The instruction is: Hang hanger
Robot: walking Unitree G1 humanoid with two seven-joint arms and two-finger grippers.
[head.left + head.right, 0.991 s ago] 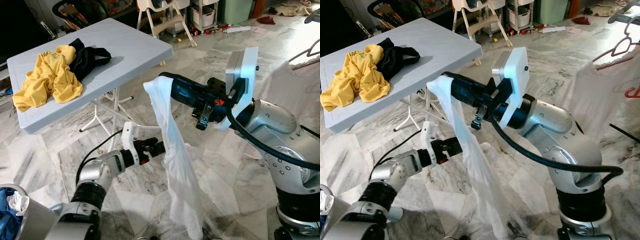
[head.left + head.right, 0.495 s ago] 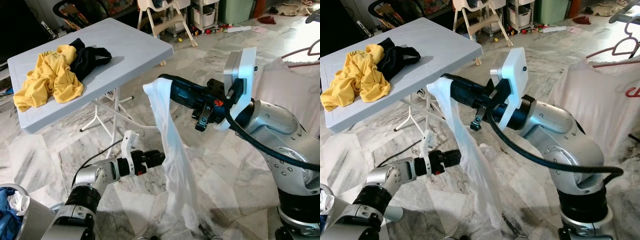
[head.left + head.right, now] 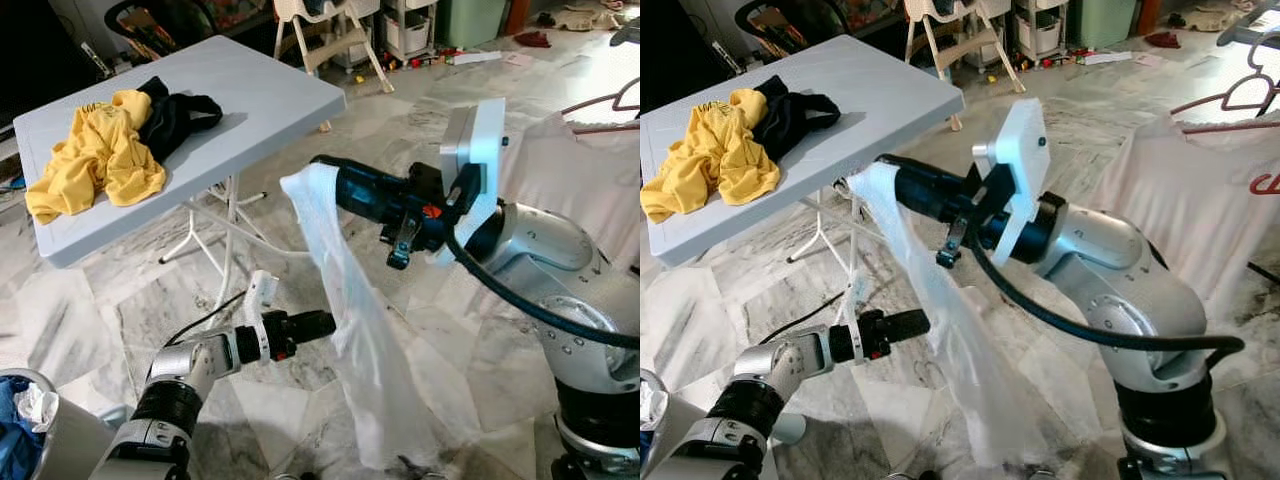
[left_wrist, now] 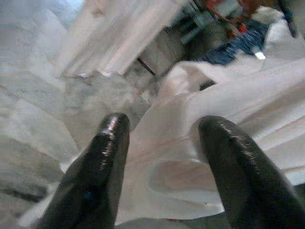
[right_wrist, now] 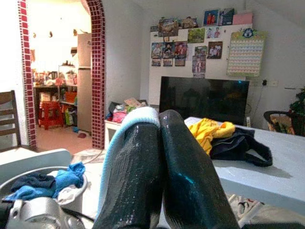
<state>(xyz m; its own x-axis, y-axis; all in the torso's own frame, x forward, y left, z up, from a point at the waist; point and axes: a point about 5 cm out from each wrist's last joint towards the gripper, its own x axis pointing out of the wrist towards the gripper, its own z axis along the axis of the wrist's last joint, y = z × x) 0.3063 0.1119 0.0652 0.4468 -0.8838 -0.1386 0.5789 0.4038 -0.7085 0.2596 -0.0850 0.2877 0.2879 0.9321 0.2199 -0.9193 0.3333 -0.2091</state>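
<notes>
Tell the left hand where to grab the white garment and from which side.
Grip the white garment at its near hanging edge, coming from the robot's left. It hangs loose from the right hand, and the open left hand probably already faces that edge.

The two eye views looked forward and down from the head and shared the grey table (image 3: 250, 95) and the white garment (image 3: 355, 320). The left wrist view was very near this garment. The right wrist view faced across the table.
</notes>
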